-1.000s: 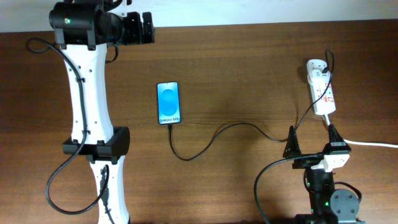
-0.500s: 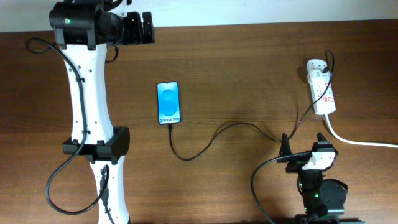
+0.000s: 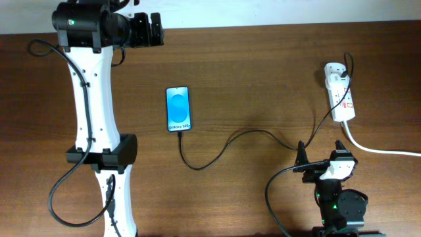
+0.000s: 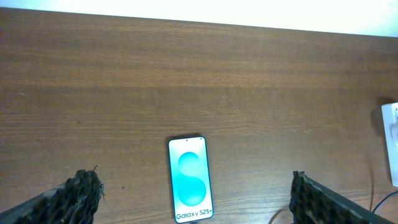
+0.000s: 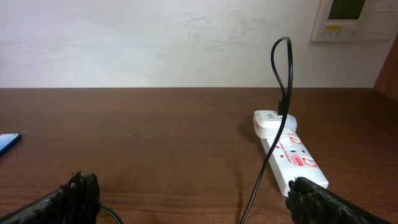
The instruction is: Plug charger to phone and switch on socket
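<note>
The phone (image 3: 178, 108) lies flat at mid-table, its blue screen up, and it also shows in the left wrist view (image 4: 189, 179). The thin black charger cable (image 3: 223, 146) meets the phone's near edge, loops across the table and rises to a white adapter in the socket (image 3: 341, 99). In the right wrist view the socket (image 5: 292, 158) lies ahead to the right with the cable (image 5: 281, 74) arching over it. My left gripper (image 3: 154, 29) is open and empty, high at the far left (image 4: 193, 186). My right gripper (image 3: 322, 153) is open and empty (image 5: 193, 190), short of the socket.
The socket's thick white cord (image 3: 385, 151) runs off the right edge. The left arm's white body (image 3: 92, 118) stretches along the table's left side with black robot cables (image 3: 59, 191). A wall panel (image 5: 348, 18) hangs behind the table.
My right gripper has drawn back from the socket's near end toward the table's front and slightly left. In the last half second it has stayed still. The left arm has not moved.
</note>
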Controlling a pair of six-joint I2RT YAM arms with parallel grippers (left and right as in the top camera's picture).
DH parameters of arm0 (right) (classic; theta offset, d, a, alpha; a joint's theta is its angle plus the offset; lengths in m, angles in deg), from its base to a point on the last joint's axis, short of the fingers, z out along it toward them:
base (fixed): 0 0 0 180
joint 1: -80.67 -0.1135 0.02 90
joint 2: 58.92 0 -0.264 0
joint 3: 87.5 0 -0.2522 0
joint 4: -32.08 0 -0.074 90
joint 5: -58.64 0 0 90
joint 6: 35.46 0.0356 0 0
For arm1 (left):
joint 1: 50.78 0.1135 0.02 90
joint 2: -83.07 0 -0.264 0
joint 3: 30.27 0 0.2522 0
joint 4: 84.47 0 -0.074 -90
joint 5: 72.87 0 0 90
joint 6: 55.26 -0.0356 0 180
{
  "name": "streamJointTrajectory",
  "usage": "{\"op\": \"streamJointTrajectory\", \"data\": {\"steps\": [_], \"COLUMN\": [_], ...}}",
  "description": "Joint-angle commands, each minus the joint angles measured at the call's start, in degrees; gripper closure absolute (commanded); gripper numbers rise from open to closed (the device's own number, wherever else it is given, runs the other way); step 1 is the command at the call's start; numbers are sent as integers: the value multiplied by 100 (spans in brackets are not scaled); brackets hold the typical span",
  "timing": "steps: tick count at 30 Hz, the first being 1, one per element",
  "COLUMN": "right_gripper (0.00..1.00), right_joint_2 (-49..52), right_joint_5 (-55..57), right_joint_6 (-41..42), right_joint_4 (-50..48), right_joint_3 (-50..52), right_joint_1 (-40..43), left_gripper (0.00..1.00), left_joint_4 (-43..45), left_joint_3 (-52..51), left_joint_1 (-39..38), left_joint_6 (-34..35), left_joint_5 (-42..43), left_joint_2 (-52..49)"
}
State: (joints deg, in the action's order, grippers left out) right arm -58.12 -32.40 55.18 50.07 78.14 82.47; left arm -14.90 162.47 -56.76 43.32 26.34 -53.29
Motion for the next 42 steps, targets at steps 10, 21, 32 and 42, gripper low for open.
{"op": "streamJointTrajectory", "data": {"steps": [10,21,32,42], "right_gripper": [2,1,1,2], "right_joint_2": [-59,-55,-50,-50], "right_joint_5": [46,44,44,44], "right_joint_6": [22,22,22,22], "right_joint_4": [33,33,33,33], "right_joint_3": [28,28,28,28], "right_joint_1": [-46,-46,-46,-46], "left_gripper": [1,0,0,1], "left_joint_4": [2404,5759,9344,9777], "left_joint_3": [-4494,-10321,-15435,-16974], "left_joint_1": [109,407,407,407], "left_joint_6": [-588,-1473,-1473,-2308], "left_joint_5": [-264,-264,-444,-511], "left_joint_2": [2616,6255,10124,12242]}}
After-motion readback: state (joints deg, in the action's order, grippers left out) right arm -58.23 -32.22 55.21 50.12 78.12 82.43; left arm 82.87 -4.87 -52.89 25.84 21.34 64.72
